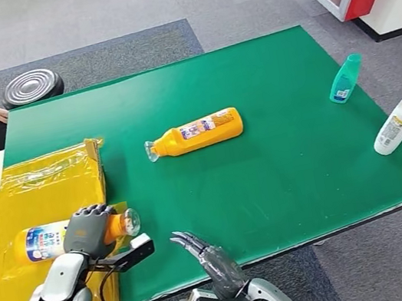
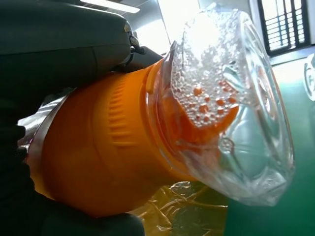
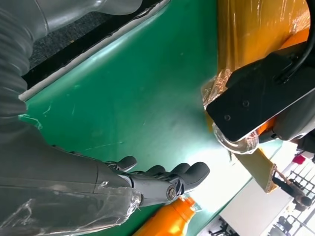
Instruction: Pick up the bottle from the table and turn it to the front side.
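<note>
L hand (image 1: 87,229) gripped an orange plastic bottle with a clear cap (image 1: 55,238) (lying on its side) over the yellow plastic-wrapped box (image 1: 35,187) at the green table's (image 1: 285,174) left edge. R hand (image 1: 215,261) hung at the near edge w/ fingers extended, holding nothing. A 2nd orange bottle (image 1: 199,132) lay mid-table; a teal bottle (image 1: 346,79) and white bottle (image 1: 396,126) lay far right.
</note>
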Action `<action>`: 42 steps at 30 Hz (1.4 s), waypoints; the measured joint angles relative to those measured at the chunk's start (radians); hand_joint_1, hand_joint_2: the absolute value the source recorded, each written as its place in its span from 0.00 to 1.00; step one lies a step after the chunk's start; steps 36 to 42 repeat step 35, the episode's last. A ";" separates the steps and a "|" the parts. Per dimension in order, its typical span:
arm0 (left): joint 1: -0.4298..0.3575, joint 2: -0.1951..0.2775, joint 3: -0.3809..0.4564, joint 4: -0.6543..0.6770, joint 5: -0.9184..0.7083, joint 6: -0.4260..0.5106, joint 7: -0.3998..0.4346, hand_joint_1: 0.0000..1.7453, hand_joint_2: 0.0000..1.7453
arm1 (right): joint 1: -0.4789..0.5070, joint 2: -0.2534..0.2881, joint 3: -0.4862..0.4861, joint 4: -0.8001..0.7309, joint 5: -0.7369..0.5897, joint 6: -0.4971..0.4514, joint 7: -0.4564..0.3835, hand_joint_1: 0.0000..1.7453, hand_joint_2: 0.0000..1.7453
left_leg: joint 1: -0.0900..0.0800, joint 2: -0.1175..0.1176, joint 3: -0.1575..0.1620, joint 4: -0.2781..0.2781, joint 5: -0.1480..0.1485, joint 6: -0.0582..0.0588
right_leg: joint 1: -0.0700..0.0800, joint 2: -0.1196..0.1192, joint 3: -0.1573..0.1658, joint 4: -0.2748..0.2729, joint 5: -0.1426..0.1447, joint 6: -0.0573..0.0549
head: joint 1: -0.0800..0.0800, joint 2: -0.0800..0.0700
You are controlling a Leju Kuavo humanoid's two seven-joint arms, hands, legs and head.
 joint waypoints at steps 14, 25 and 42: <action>0.033 -0.009 0.066 -0.048 0.286 -0.022 -0.075 0.00 1.00 | 0.022 -0.004 -0.004 -0.030 -0.018 -0.043 0.015 0.00 1.00 | 0.000 0.000 0.000 0.000 0.000 0.000 | 0.000 0.000 0.000 0.000 0.000 0.000 | 0.000 0.000; 0.366 0.030 0.271 -0.408 1.384 -0.387 -0.583 0.00 0.00 | 0.058 -0.033 -0.006 -0.040 -0.086 -0.112 -0.039 0.00 1.00 | 0.001 0.002 0.000 0.000 -0.004 -0.001 | 0.001 0.002 0.000 0.001 -0.004 -0.001 | 0.000 0.000; 0.581 -0.089 0.430 -0.600 1.645 -0.626 -0.733 0.00 1.00 | 0.113 -0.049 -0.039 -0.174 -0.214 -0.045 -0.092 0.00 1.00 | 0.001 0.002 0.000 0.000 -0.005 0.000 | 0.000 0.002 0.001 0.000 -0.005 0.000 | 0.000 0.000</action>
